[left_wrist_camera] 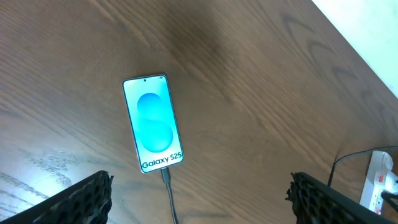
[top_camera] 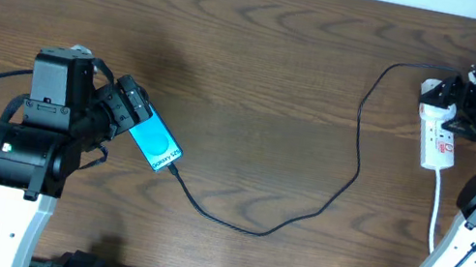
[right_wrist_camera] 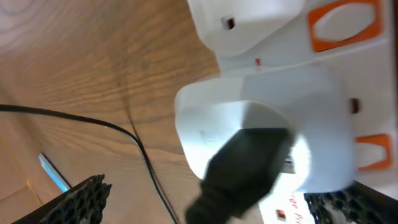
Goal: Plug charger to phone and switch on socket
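Note:
The phone point(top_camera: 159, 147) lies on the wooden table with its cyan screen lit, and shows whole in the left wrist view point(left_wrist_camera: 153, 122). The charger cable point(top_camera: 349, 173) runs from the socket to the phone, and its tip point(left_wrist_camera: 166, 177) sits in the phone's lower end. My left gripper point(top_camera: 130, 107) hovers over the phone, open and empty point(left_wrist_camera: 199, 202). The socket point(top_camera: 440, 142) is a white power strip at the far right. My right gripper point(top_camera: 455, 101) is open over its far end, its fingers point(right_wrist_camera: 211, 208) either side of a white adapter point(right_wrist_camera: 261, 118) with a black connector point(right_wrist_camera: 245, 168).
Orange-red switches point(right_wrist_camera: 345, 25) sit on the strip beside the adapter. The strip's white cord point(top_camera: 437, 203) runs toward the front edge past the right arm's base. The strip also shows at the edge of the left wrist view point(left_wrist_camera: 379, 183).

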